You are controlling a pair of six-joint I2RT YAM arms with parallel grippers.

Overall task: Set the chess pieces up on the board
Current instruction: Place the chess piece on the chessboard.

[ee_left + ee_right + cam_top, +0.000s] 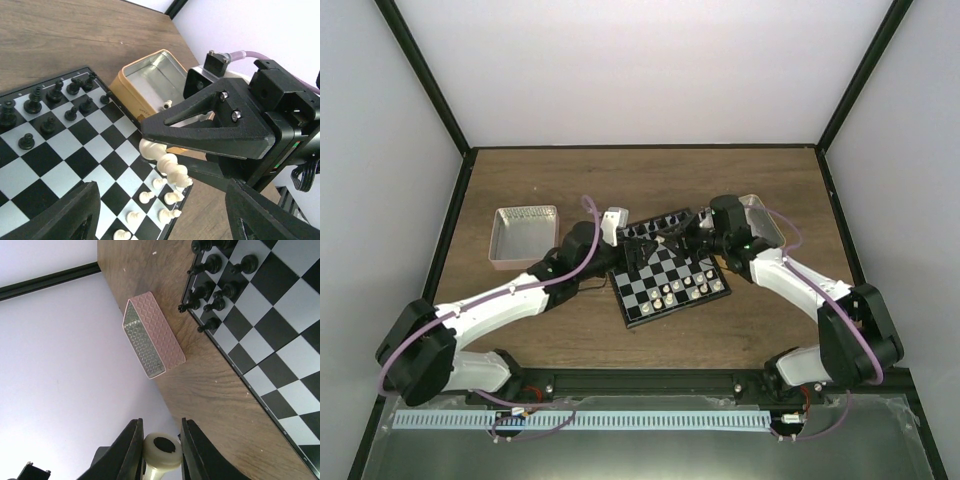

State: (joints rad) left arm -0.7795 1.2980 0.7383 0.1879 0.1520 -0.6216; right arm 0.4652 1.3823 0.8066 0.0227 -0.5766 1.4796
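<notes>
The board (650, 300) lies at the table's middle, turned at an angle. Several cream chess pieces (682, 290) stand on its near right rows, with black chessmen along its far edge. My right gripper (161, 426) is shut on the round base of one cream chess piece (161, 452). In the left wrist view that held piece (164, 161) hangs tilted above the board's (75, 150) right corner, over the standing cream pieces (150, 196). My left gripper (162, 200) is open with nothing between its fingers, high over the board (280, 335), facing the right gripper (682, 238).
A pink tray (525, 235) sits to the left of the board. An orange-tan tray (150, 82) by the board's right side holds one small cream piece (167, 104). Black chessmen (55, 100) crowd the far rows. Both arms meet over the board's far half.
</notes>
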